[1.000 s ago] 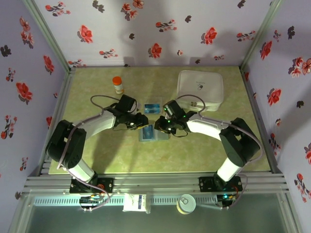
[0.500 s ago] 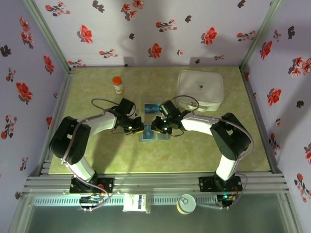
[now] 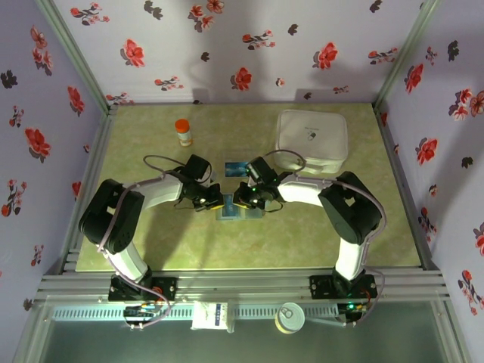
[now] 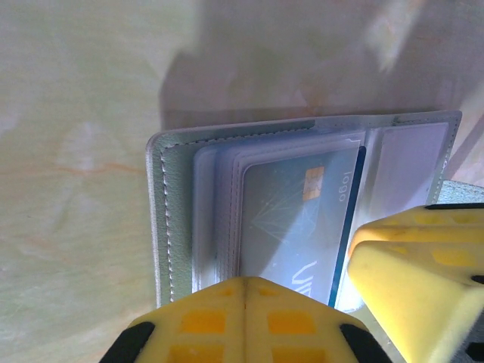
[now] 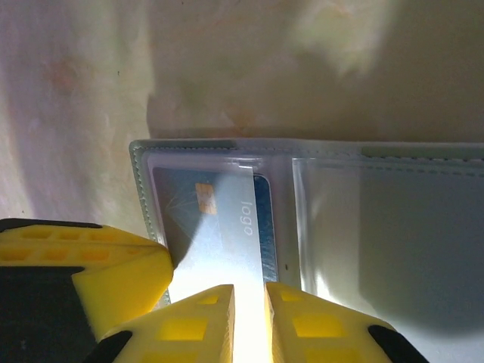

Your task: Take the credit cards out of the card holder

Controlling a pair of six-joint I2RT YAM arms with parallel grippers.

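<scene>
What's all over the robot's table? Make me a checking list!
Surface: green marbled table.
Job's things: holder lying open; blue card in a clear pocket; loose card on the table behind the holder.
Clutter: orange-capped bottle and white box at the back.
Grippers: left gripper shut at the holder's edge; right gripper part open at the card's edge.
Cables: grey cable looping over each arm.
Surroundings: flowered walls; packet and can on the front rail.
</scene>
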